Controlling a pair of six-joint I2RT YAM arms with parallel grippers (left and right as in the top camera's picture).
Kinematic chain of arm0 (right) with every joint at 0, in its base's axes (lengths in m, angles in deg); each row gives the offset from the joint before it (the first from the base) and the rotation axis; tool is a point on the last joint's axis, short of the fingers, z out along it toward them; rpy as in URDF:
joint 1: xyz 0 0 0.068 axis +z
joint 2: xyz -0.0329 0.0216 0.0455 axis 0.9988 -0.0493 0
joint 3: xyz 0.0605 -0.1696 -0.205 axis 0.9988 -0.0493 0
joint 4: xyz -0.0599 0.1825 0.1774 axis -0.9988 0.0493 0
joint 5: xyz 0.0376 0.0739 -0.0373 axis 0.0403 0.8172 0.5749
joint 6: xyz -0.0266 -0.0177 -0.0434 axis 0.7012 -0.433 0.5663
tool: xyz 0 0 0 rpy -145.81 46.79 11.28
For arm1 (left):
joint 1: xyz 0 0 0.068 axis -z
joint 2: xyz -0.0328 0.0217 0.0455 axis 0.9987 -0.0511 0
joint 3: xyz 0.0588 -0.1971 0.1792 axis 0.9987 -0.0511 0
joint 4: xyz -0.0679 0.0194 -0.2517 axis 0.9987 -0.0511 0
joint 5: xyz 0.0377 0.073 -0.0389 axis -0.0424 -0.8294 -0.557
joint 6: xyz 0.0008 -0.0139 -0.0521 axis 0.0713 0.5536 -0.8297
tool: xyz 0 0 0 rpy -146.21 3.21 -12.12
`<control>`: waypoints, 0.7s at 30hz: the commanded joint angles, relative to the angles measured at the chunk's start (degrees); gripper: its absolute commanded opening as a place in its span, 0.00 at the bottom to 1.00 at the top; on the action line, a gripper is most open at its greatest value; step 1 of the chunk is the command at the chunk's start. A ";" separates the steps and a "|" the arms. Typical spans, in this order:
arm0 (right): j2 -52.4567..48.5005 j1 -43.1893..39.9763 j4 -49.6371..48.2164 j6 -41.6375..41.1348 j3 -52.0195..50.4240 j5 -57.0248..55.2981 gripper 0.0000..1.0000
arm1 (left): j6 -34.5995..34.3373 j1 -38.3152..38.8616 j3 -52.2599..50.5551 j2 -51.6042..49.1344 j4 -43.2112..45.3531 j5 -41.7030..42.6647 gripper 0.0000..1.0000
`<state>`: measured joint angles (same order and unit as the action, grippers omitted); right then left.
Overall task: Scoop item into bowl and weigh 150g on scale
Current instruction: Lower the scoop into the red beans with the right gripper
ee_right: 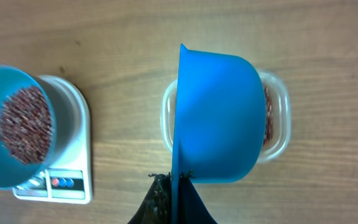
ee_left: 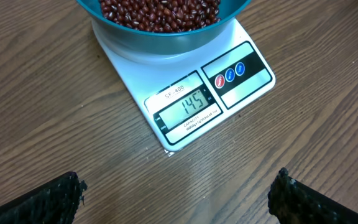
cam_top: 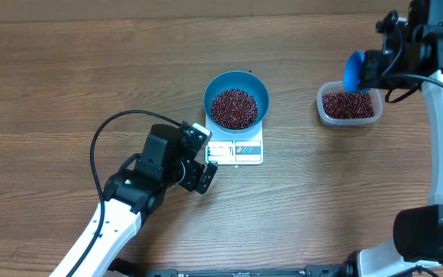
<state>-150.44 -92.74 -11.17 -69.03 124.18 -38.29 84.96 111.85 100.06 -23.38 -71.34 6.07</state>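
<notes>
Five grams short on the display of the scale, the beans in the bowl upon it need little more, so the right gripper, clamped on the scoop over the tub, should lift few and trickle them, while the left gripper hangs spread.

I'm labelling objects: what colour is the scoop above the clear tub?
The scoop is bright blue, clearest in the right wrist view.

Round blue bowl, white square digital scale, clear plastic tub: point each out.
round blue bowl (cam_top: 237, 80), overhead view, bare inner wall
white square digital scale (ee_left: 188, 104), left wrist view, display
clear plastic tub (cam_top: 350, 121), overhead view, lower rim
</notes>
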 commanded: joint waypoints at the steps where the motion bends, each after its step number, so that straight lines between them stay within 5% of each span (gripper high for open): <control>1: 1.14 0.13 -1.75 -0.33 -4.44 -5.57 0.04 | -0.98 0.28 -0.17 0.22 0.22 -0.13 0.99; 21: -0.63 0.20 -15.56 3.45 -19.61 -9.14 0.04 | -1.01 0.28 -0.17 0.22 0.20 -0.13 1.00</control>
<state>-150.44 -92.67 -26.01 -67.46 104.99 -46.67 84.96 111.85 100.06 -23.40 -71.36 6.07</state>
